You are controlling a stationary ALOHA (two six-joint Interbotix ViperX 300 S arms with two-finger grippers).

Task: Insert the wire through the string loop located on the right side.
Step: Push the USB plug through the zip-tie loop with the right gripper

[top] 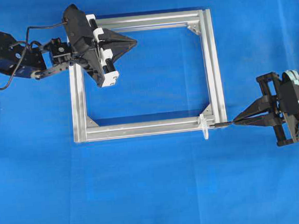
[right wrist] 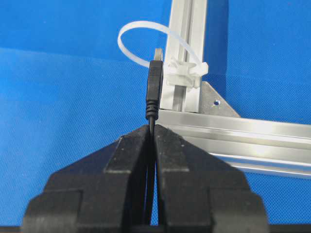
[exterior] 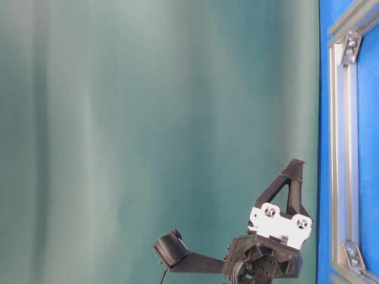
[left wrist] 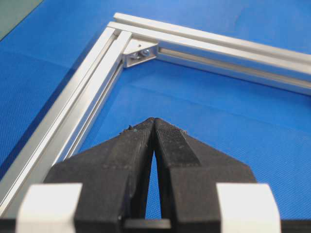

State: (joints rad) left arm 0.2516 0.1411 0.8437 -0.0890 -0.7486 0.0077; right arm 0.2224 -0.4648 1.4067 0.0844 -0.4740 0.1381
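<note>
Right gripper (right wrist: 151, 127): jaws clamped on the wire (right wrist: 153, 85); held off the frame's (top: 211, 61) near right corner
Wire: plug tip raised at the string loop (right wrist: 146, 41); not yet passed through
Left gripper (left wrist: 154, 121): jaws closed, nothing held; above the frame's far left corner

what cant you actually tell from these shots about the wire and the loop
- Wire length: in the right wrist view it vanishes between the shut fingers of the right gripper; the overhead view shows just the plug tip.
- Whether the plug has entered the string loop: in the overhead view the loop is too small to judge.
- Left gripper: shut, apparently on nothing; its own fingers hide the inside.
</note>
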